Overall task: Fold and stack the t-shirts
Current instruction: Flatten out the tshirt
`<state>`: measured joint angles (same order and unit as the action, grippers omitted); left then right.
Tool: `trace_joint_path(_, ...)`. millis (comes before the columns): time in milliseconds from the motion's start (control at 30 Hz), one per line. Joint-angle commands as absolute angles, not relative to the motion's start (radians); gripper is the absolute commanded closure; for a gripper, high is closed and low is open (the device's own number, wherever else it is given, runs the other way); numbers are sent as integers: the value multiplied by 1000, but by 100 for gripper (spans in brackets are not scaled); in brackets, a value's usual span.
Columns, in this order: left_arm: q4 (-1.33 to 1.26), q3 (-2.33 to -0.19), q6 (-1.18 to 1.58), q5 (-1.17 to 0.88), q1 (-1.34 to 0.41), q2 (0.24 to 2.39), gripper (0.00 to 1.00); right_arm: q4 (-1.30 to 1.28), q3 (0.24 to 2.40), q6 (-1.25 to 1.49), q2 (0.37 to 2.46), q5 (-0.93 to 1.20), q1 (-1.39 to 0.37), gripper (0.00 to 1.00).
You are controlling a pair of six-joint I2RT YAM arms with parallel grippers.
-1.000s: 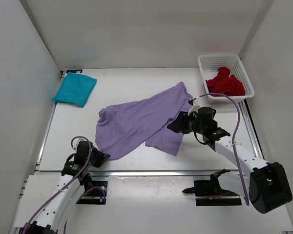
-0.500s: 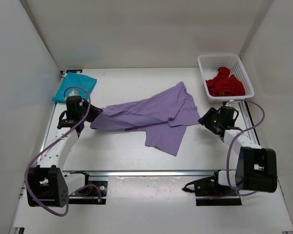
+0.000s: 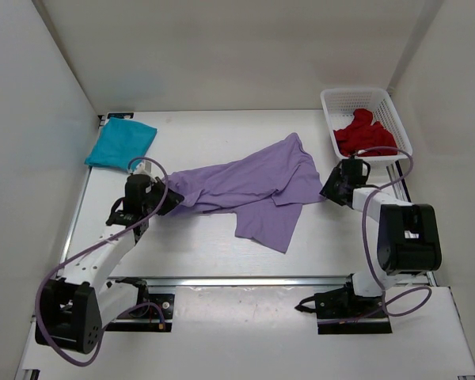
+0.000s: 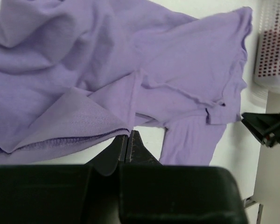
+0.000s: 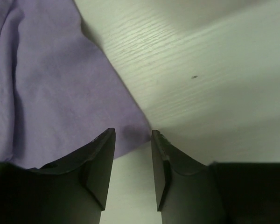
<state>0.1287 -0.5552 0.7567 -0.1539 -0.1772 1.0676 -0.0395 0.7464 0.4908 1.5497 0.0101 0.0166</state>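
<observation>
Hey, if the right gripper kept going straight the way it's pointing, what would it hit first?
The lavender t-shirt, most likely: its corner lies on the table right at the tips of the open fingers of the right gripper, in line with the gap. How high the fingers sit is unclear.

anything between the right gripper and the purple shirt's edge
Nothing visible does. The right gripper has its jaws open right at the corner of the light purple cloth t-shirt, with only white table around it.
</observation>
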Motion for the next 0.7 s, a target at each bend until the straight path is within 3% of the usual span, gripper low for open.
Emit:
trace_joint_path(0, 112, -563, 692, -167, -195, 1025, 100, -89, 782, 489, 1572, -54, -26, 66)
trace_joint_path(400, 58, -495, 693, -230, -190, 1002, 100, -130, 762, 491, 1503, -182, -44, 59)
trace_joint_path(667, 54, -492, 695, -224, -210, 1015, 100, -175, 822, 474, 1618, -103, -38, 66)
